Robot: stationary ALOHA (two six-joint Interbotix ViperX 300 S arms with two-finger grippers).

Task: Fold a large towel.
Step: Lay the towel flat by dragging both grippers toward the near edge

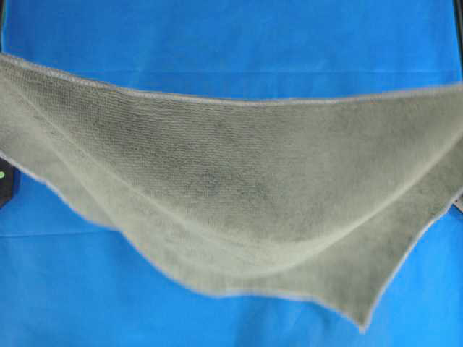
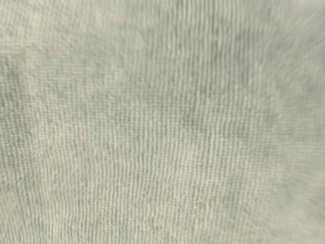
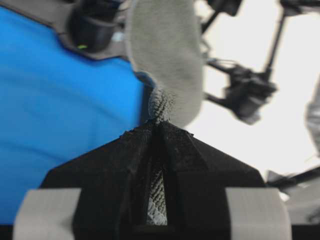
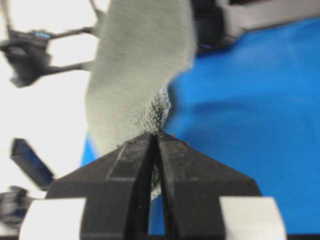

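Presently we find both grippers, left [image 3: 159, 131] and right [image 4: 156, 137], pinching the towel [image 1: 239, 181] at nine and three o'clock; soft, limp, sagging, best gripped on its hem.

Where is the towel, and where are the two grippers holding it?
large towel [image 1: 239, 181]: overhead view, middle of the hanging cloth.
left gripper [image 3: 159, 131]: left wrist view, tips pinching towel.
right gripper [image 4: 156, 134]: right wrist view, tips pinching towel.

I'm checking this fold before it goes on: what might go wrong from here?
Each gripper, left gripper and right gripper, pinches only a small bit of the large towel, so a corner may slip out. The towel sags in the middle, so it may land wrinkled on the blue table covering.
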